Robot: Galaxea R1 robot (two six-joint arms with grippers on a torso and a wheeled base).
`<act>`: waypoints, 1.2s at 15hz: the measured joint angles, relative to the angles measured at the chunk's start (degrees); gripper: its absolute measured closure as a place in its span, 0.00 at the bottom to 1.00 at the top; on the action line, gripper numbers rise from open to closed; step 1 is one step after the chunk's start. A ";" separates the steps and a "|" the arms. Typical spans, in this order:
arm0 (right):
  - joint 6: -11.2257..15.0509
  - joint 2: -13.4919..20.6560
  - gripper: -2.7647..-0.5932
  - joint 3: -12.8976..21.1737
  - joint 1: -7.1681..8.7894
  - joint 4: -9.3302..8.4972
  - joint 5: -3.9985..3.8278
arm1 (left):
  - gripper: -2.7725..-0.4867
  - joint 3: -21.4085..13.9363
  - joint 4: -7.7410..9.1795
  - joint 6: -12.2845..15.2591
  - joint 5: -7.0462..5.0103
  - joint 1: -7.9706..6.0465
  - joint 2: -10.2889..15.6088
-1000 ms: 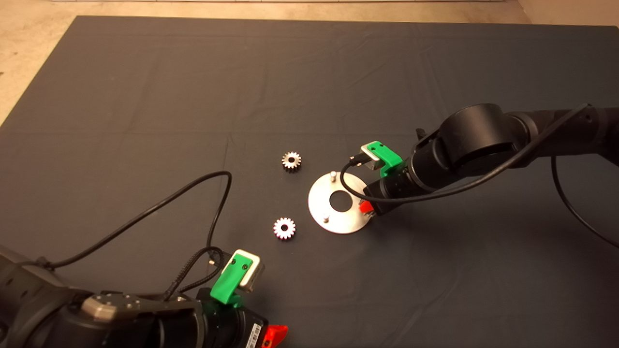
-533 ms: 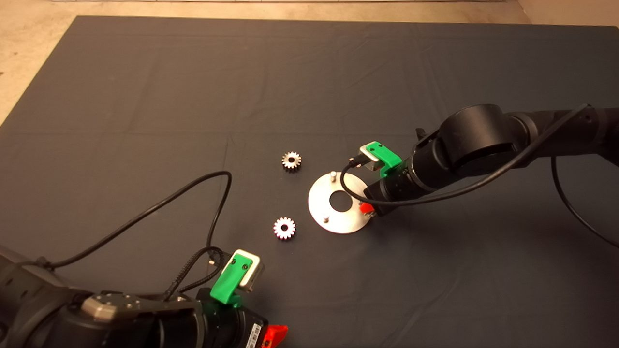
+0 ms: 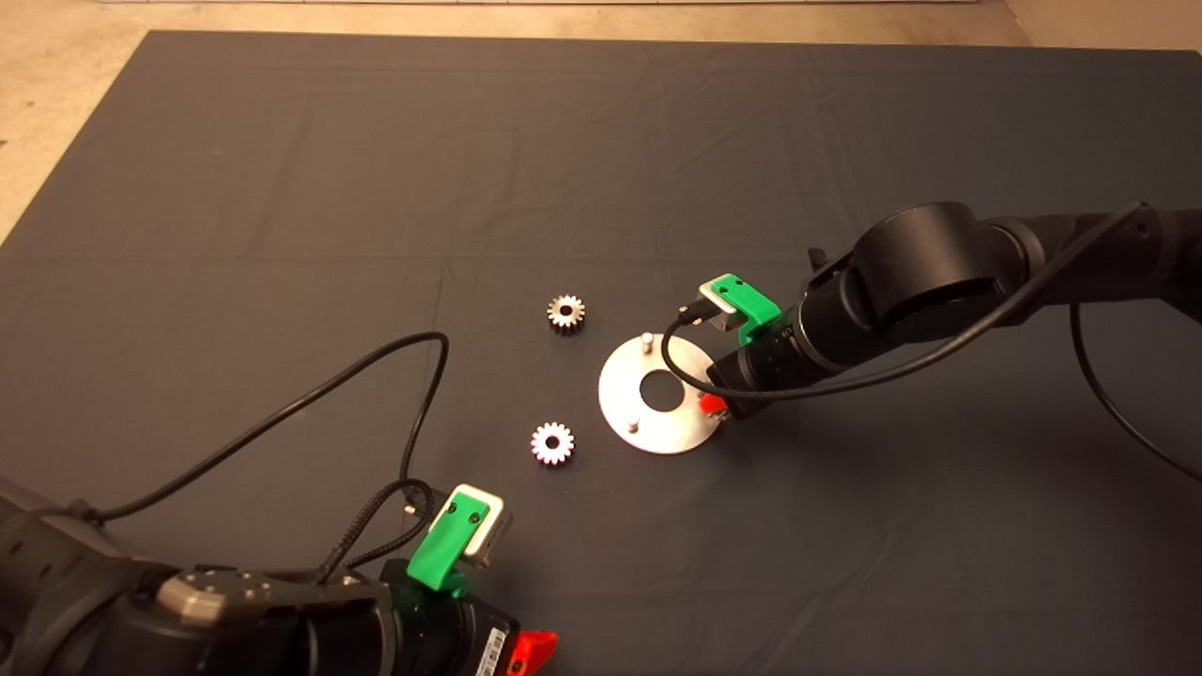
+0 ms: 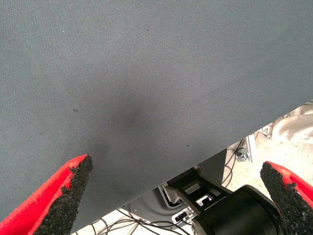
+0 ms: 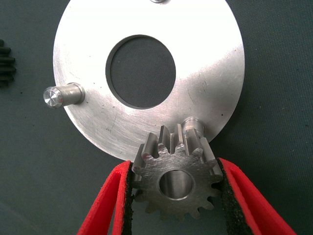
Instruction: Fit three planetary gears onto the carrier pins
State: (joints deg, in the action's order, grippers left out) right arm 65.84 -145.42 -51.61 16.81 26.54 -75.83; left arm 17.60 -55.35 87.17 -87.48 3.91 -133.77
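Nothing much has moved since a moment ago: the right gripper (image 5: 176,196) still sits at the 3 o'clock edge of the shiny carrier disc (image 3: 624,387), and both loose gears lie where they were. Its two red fingers (image 5: 105,205) are closed part way on a planetary gear (image 5: 176,183), one pad on each side of the teeth. That gear is held tilted just beside a carrier pin (image 5: 191,122) at the disc's rim, and its hole is not over the pin. Two more pins stand up on the disc, one near 12 o'clock (image 3: 647,340) and one near 7 o'clock (image 3: 634,424). One loose gear (image 3: 565,313) lies on the dark mat (image 3: 282,188) at 10 o'clock from the disc, and another (image 3: 552,443) lies at 8 o'clock from it. The left gripper (image 4: 176,196) waits at the worktop's near edge, at 7 o'clock from the disc, with its fingers spread wide and holding nothing.
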 joint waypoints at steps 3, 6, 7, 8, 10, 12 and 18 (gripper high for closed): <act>0.00 0.00 0.81 0.00 0.00 0.30 0.00 | 0.13 0.00 0.00 0.00 0.00 0.00 0.00; 0.00 0.00 0.81 0.00 0.00 1.00 0.00 | 0.13 0.00 0.00 0.00 0.00 0.00 0.00; 0.00 0.00 0.81 0.00 0.02 1.28 -0.02 | 0.13 0.00 0.00 0.00 0.00 0.01 0.00; 0.00 0.00 0.81 0.00 0.02 1.46 -0.10 | 0.13 0.00 0.00 0.00 0.00 0.00 0.00; 0.00 0.00 0.81 0.00 0.02 1.55 -0.59 | 0.13 0.00 0.00 0.00 0.00 0.01 0.00; 0.00 0.02 0.81 0.00 0.02 1.55 -0.70 | 0.13 0.00 0.00 0.01 0.00 0.01 0.00; 0.00 0.18 0.81 0.00 0.02 2.22 -1.83 | 0.13 0.00 0.00 0.01 0.00 0.00 0.00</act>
State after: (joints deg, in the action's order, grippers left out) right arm 65.84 -145.24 -51.61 16.84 28.76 -77.66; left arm 17.60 -55.35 87.19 -87.48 3.90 -133.77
